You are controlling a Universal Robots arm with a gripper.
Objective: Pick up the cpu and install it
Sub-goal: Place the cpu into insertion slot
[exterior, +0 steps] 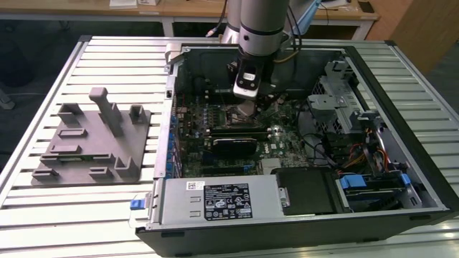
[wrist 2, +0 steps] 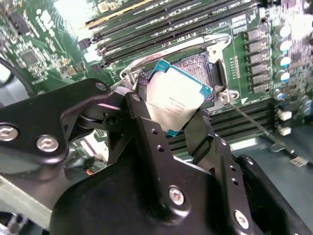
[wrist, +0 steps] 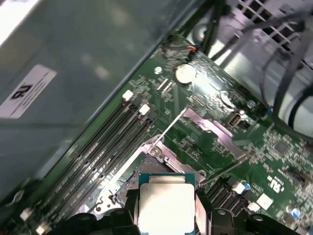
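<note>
In both wrist views the cpu (wrist 2: 177,99) (wrist: 166,204) is a small square chip with a silvery top plate and a teal rim, held tilted between black fingers (wrist 2: 141,105). My gripper (wrist 2: 171,111) (wrist: 166,216) is shut on its two opposite edges. It hangs just above the open motherboard socket (wrist 2: 203,66) (wrist: 128,180), whose metal load plate (wrist: 211,128) is swung up. In the exterior view the gripper (exterior: 248,109) reaches down into the middle of the open computer case (exterior: 401,134), over the motherboard.
A grey plastic tray with upright posts (exterior: 93,140) lies on the slatted table at the exterior view's left. Inside the case are a black glossy block (exterior: 233,144), the power supply (exterior: 215,201), a drive cage (exterior: 344,102) and cables (exterior: 358,156). Memory slots (wrist 2: 171,24) run beside the socket.
</note>
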